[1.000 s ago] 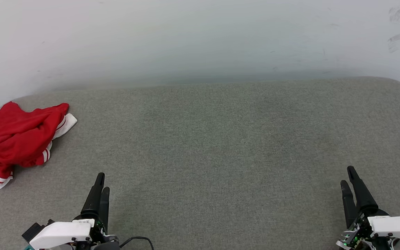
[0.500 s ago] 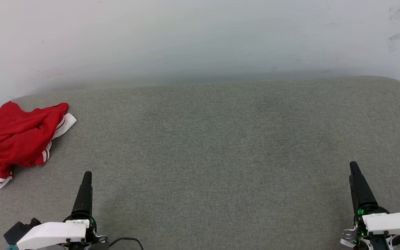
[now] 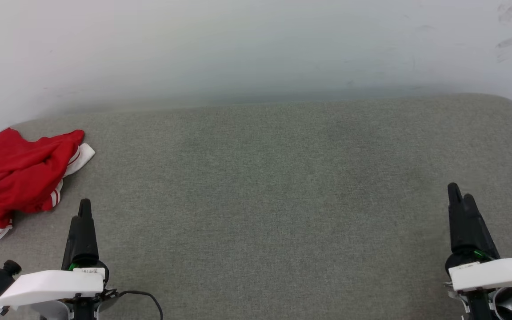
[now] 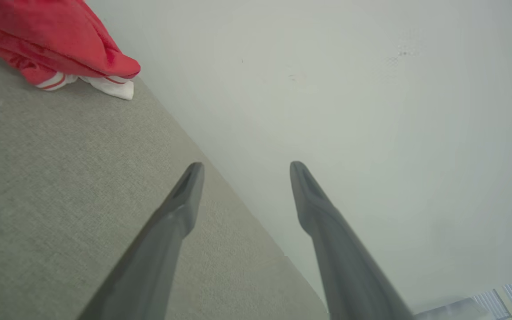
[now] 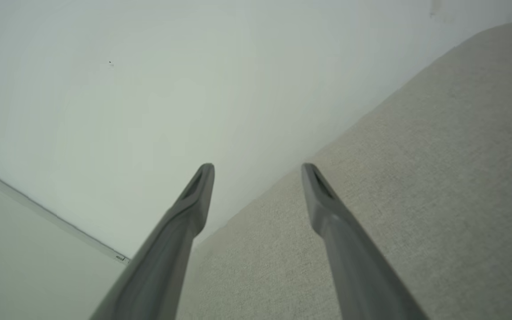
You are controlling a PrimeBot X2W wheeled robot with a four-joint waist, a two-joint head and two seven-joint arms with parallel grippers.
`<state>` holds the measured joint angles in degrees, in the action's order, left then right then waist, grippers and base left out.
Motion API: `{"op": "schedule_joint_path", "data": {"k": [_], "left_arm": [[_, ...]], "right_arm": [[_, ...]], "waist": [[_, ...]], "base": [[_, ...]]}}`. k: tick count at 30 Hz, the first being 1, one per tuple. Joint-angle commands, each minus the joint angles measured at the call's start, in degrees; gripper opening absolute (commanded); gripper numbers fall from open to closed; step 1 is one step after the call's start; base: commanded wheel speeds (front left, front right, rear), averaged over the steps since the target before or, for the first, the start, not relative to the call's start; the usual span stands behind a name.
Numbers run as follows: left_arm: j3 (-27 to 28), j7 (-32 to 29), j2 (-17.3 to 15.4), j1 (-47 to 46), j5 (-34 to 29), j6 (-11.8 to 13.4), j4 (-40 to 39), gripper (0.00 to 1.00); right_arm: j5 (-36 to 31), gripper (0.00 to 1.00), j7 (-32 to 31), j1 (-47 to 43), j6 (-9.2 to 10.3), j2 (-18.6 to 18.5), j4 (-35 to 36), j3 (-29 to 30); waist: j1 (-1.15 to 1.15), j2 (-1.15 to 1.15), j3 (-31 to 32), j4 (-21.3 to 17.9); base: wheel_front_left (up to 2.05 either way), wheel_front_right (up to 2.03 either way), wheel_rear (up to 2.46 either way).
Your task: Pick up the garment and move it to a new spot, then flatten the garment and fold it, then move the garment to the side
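Head view: crumpled red jersey-style garment (image 3: 20, 173) with white sleeves and red-white stripe trim, bunched at far left edge of grey woven-fabric padded surface (image 3: 282, 178), close to the back edge by the plain white wall (image 3: 238, 44). Left gripper (image 3: 85, 206) at lower left, dark fingers seen edge-on, tip near the garment's lower right edge but apart from it. Right gripper (image 3: 460, 195) at lower right, well apart from the garment, over bare fabric. Left wrist view: left gripper (image 4: 245, 166) released, fingers spread wide with nothing between them, pointing over the surface (image 4: 38, 178) edge toward the wall; garment (image 4: 51, 40) in upper left corner, a white sleeve end poking out under the red folds. Right wrist view: right gripper (image 5: 256, 166) also released, fingers wide and empty, surface (image 5: 438, 155) on the right, wall behind.
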<state>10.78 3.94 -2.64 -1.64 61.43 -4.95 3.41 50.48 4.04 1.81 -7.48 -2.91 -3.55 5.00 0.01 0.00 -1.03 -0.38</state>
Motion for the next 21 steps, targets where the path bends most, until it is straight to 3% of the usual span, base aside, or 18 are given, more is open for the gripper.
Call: {"op": "schedule_joint_path", "data": {"k": [1, 8, 17, 21], "left_arm": [[-0.3, 0.8, -0.2, -0.8, -3.3, 1.4, -2.2, 1.0], [-3.3, 2.0, -0.2, 0.0, -13.1, 4.9, -7.1, 1.0], [-10.5, 3.5, -0.2, 1.6, -27.6, 10.0, -11.1, 1.0], [-12.6, 4.1, -0.8, 2.2, -32.2, 10.6, -10.9, 1.0]], "right_arm": [[-5.1, 1.0, 0.6, 1.2, -0.01, -0.2, 2.4, -0.9], [-16.6, 1.0, 1.9, 1.0, -0.01, -0.4, 5.4, -2.9], [-26.3, 1.0, 3.4, 0.6, -0.01, -0.8, 7.0, -5.7], [-30.3, 1.0, 4.1, 0.2, -0.01, -1.2, 7.1, -6.9]], "waist": [[-0.01, 0.0, -0.1, 0.0], [-0.01, 0.0, -0.4, -0.2], [-0.01, 0.0, -0.6, -0.4], [-0.01, 0.0, -0.5, -0.4]], "base": [[0.0, 0.0, 0.0], [0.0, 0.0, 0.0], [0.0, 0.0, 0.0], [0.0, 0.0, 0.0]]}}
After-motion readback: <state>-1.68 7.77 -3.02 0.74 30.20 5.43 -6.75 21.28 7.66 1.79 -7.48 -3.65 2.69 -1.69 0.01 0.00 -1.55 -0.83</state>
